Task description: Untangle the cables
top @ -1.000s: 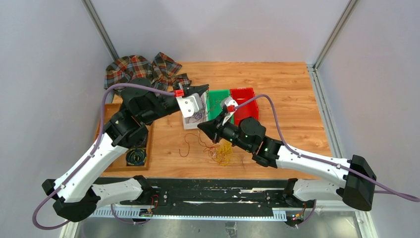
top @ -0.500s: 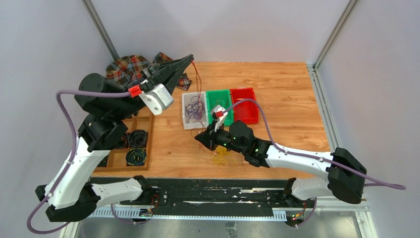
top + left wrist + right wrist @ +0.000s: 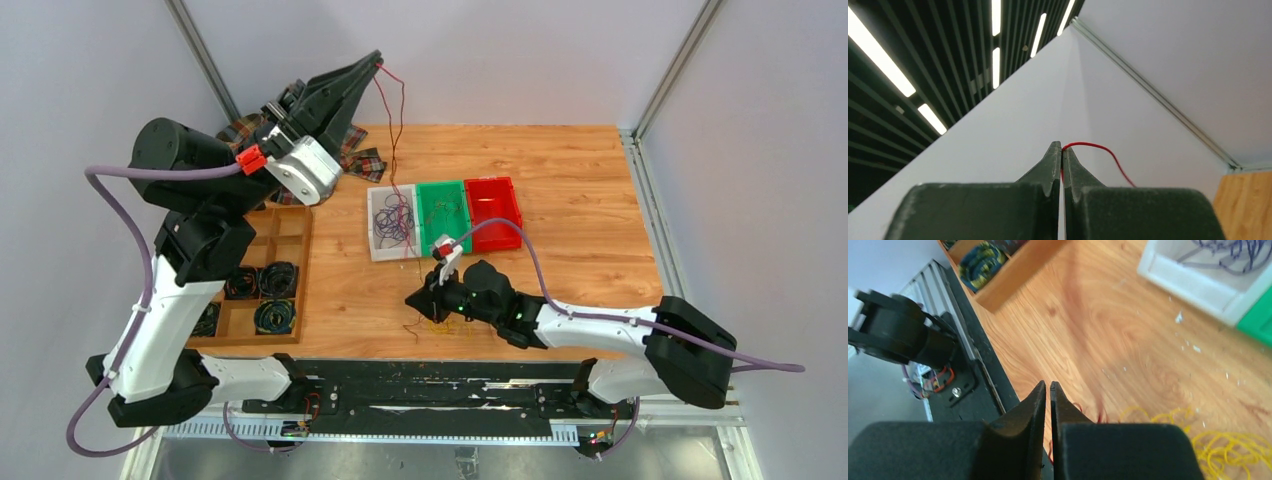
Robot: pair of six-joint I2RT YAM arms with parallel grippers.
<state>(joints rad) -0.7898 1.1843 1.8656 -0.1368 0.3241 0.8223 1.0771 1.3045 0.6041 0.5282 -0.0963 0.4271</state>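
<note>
Up has gone the left gripper [image 3: 377, 60], higher than a moment ago, its jaws pinched tight on a red wire [image 3: 401, 120] that trails down past the white bin [image 3: 378, 252] toward the table [image 3: 580, 180]. The right gripper [image 3: 410, 299] has sunk lower near the front edge, jaws all but closed, just beside the yellow wires [image 3: 1238, 452]. Purple wires [image 3: 392, 222] lie in the white bin.

Robot lab cell: white panel walls [image 3: 480, 50], aluminium posts [image 3: 205, 62], strip lights [image 3: 878, 52]
</note>
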